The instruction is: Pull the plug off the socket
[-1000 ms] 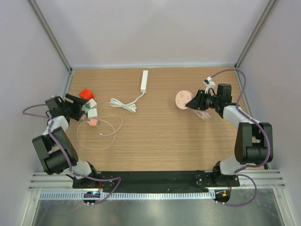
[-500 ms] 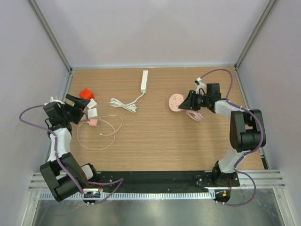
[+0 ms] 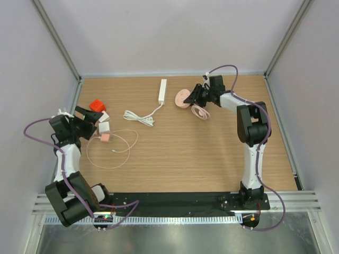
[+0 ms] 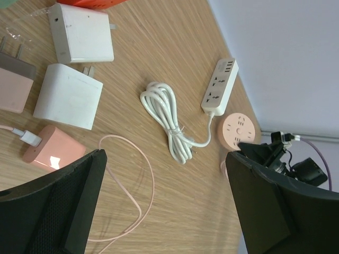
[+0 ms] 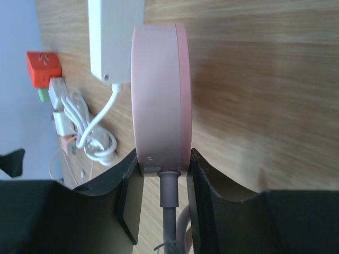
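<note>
My right gripper (image 3: 194, 98) is shut on the rim of a round pink socket (image 3: 183, 98) and holds it on edge, next to the white power strip (image 3: 162, 91). In the right wrist view both fingers clamp the socket (image 5: 159, 95) where its pink cord (image 5: 168, 206) leaves it. The cord's coil (image 3: 200, 111) lies beside it. My left gripper (image 3: 87, 119) is open and empty by the chargers at the left. In the left wrist view the socket's face (image 4: 239, 129) and the strip (image 4: 220, 87) show no plug in them.
A coiled white cable (image 3: 139, 117) runs from the strip. A red adapter (image 3: 97, 105), two white chargers (image 3: 104, 127) and a pink charger (image 3: 105, 137) with a thin pink cable loop (image 3: 114, 151) lie at the left. Walls close in the table.
My right gripper has carried the pink socket left and farther back, up beside the power strip, with the cord coil trailing. The left arm shifted slightly at first, then stayed still.
</note>
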Controlling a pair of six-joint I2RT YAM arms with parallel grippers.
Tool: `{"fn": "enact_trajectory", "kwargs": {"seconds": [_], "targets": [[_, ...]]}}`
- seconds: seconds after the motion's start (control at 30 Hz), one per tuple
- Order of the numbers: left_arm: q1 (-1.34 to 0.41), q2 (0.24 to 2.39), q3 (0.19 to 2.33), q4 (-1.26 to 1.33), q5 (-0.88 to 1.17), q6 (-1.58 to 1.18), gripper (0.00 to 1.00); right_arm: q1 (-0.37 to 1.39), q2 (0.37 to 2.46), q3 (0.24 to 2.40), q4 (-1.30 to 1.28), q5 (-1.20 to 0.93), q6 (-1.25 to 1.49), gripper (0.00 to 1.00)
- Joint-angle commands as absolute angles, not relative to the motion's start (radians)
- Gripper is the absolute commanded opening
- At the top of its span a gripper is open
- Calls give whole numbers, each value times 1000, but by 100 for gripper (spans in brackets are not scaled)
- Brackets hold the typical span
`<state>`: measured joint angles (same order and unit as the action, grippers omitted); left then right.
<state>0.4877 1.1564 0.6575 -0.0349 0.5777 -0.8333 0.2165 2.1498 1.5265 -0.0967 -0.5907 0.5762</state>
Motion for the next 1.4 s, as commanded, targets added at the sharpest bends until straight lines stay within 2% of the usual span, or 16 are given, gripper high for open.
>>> {"fn": "enact_trajectory", "kwargs": {"seconds": [0.0, 0.3, 0.4, 0.5, 0.53, 0.6, 0.63, 0.67, 0.77, 0.9, 0.93, 1.17, 1.37], "targets": [[492, 1155, 653, -5, 617, -847, 100, 244, 2206, 1634, -75, -542, 735, 1], [495, 1233, 646, 49, 666, -897, 100, 298, 2390, 1831, -26, -508, 882, 5], [500, 1250, 655, 49, 686, -897, 100, 308, 2427, 1871, -32, -492, 876, 12], [500, 1233, 657, 55, 695, -888, 100, 310, 2439, 1887, -55, -499, 842, 25], [499, 1227, 658, 55, 695, -879, 99, 307, 2439, 1897, -72, -499, 821, 36], [500, 1209, 657, 58, 696, -871, 100, 302, 2428, 1907, -112, -497, 776, 47], [500, 1204, 658, 61, 701, -868, 100, 298, 2424, 1907, -121, -499, 763, 56], [500, 1200, 658, 64, 706, -862, 100, 296, 2416, 1908, -127, -499, 747, 59], [497, 1187, 655, 87, 736, -861, 100, 281, 2378, 1911, -175, -489, 652, 71], [479, 1166, 646, 149, 778, -871, 100, 258, 2310, 1914, -242, -472, 531, 81], [471, 1158, 647, 150, 778, -870, 100, 253, 2300, 1928, -262, -466, 502, 87], [405, 1097, 716, 43, 761, -807, 100, 232, 2139, 1899, -434, -420, 189, 96], [304, 1011, 775, -141, 646, -663, 100, 229, 1801, 1610, -443, -298, -32, 100]]}}
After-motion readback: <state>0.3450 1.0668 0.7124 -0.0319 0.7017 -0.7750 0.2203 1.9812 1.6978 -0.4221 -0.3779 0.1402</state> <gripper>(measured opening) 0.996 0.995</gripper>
